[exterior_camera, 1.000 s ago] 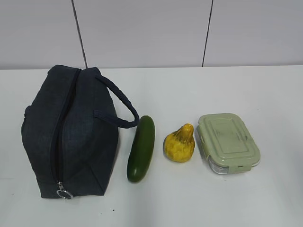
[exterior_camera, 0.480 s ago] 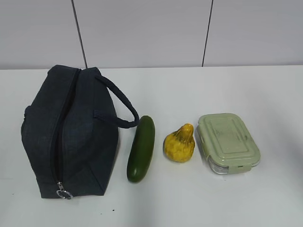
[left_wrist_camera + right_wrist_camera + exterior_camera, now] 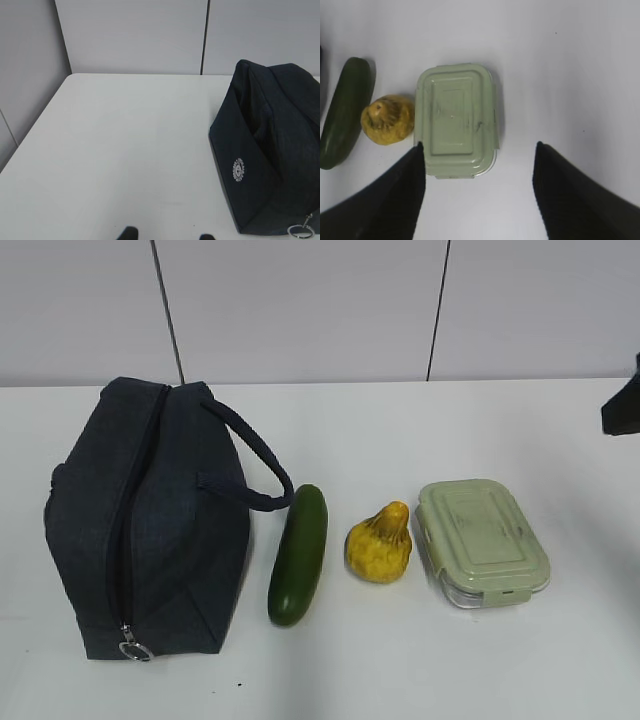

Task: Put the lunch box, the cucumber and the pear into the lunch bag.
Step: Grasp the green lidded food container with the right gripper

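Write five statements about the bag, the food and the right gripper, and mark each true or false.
1. The lunch bag is zipped shut. True.
2. The cucumber lies inside the bag. False: it lies on the table between the bag and the pear.
3. The lunch box has its green lid on. True.
4. The right gripper is shut on the lunch box. False: its jaws are open and apart from it.
5. The pear stands on the lunch box lid. False: it sits on the table beside the box.
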You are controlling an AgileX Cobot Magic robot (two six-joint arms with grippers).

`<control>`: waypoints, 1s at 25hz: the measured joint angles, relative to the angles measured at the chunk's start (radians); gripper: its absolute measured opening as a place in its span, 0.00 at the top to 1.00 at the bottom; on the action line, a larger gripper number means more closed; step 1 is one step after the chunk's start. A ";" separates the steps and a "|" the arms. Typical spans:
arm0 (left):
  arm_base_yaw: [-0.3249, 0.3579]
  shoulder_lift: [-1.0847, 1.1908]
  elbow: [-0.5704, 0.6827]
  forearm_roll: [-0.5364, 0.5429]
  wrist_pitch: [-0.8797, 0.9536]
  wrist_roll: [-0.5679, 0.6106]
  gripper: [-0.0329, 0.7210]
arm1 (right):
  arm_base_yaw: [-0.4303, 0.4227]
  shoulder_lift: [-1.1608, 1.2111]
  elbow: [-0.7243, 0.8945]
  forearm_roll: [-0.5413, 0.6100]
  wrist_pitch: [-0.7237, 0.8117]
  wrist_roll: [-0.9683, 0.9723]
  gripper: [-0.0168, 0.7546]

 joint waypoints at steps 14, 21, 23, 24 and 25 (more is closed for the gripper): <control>0.000 0.000 0.000 0.000 0.000 0.000 0.64 | -0.247 0.350 -0.174 0.574 0.243 -0.473 0.55; 0.000 0.000 0.000 0.000 0.000 0.000 0.64 | -0.349 0.543 -0.176 0.761 0.356 -0.671 0.55; 0.000 0.000 0.000 0.000 0.000 0.000 0.64 | -0.350 0.594 -0.178 0.770 0.356 -0.697 0.55; 0.000 0.000 0.000 0.000 0.000 0.000 0.64 | -0.350 0.621 -0.178 0.772 0.356 -0.708 0.55; 0.000 0.000 0.000 0.000 0.000 0.000 0.64 | -0.350 0.642 -0.182 0.774 0.356 -0.717 0.55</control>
